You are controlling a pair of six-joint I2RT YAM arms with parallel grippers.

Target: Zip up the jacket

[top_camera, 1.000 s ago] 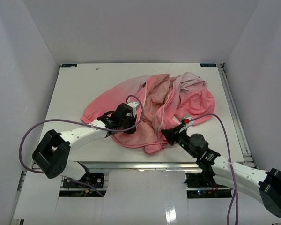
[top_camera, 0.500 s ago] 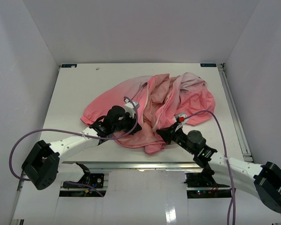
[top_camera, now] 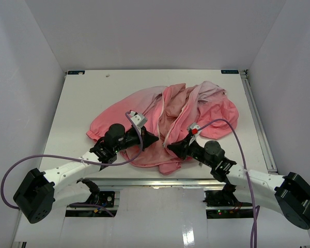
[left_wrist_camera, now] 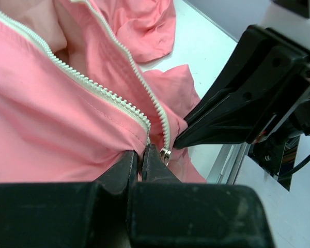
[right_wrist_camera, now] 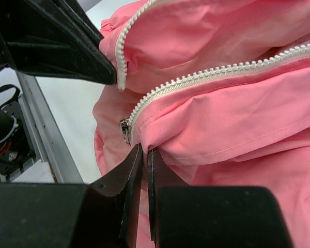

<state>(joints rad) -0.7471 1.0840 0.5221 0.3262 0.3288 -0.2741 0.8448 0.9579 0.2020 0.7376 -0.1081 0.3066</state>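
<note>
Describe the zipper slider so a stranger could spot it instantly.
Find the pink jacket on the table. At its near edge the left gripper and right gripper pinch it beside two white tooth rows. The slider is the small metal piece ending the right gripper's row.

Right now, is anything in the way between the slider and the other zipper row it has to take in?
Nothing visible does. The right gripper is shut on the jacket just under the slider. The left gripper pinches the jacket by the other row, with only the jacket's own fabric between.
</note>
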